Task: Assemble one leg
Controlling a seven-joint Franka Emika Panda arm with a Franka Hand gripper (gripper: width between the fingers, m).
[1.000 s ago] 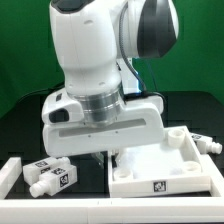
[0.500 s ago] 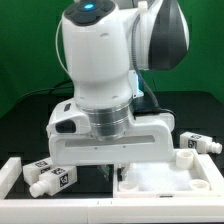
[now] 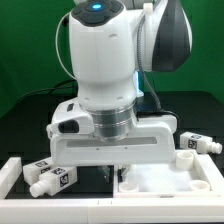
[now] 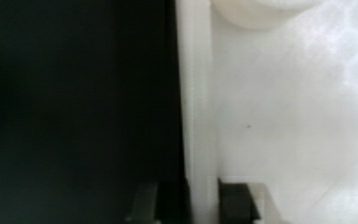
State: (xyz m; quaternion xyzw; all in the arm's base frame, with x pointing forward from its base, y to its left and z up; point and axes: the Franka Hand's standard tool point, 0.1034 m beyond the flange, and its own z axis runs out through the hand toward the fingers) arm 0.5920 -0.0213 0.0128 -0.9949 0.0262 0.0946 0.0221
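Down by the black table (image 3: 25, 125), the tool (image 4: 199, 204) sits low over one edge of the large flat white square tabletop (image 3: 170, 178), and the arm's bulk hides only its back left part in the exterior view. From the wrist view, the two dark fingers (image 4: 158, 205) stand on either side of the tabletop's thin raised rim with no gap I can make out, so I read the tool as clamped on that rim rather than open. The small stubby white plastic leg (image 3: 57, 179) with black-and-white tags lies on the table toward the exterior view's left, just beside a second leg of the same kind (image 3: 42, 167) and apart from the tabletop. A third leg (image 3: 200, 145) rests at the far right. No leg is in hand, so I judge the step to be setting the tabletop in place, ahead of any leg work. Next I would let go of the rim, lift clear, cross to the leg on the left, grip it around its body, and bring its narrower end down square over the round corner socket (image 3: 185, 157). The close-lying neighbour leaves little room for the fingers.
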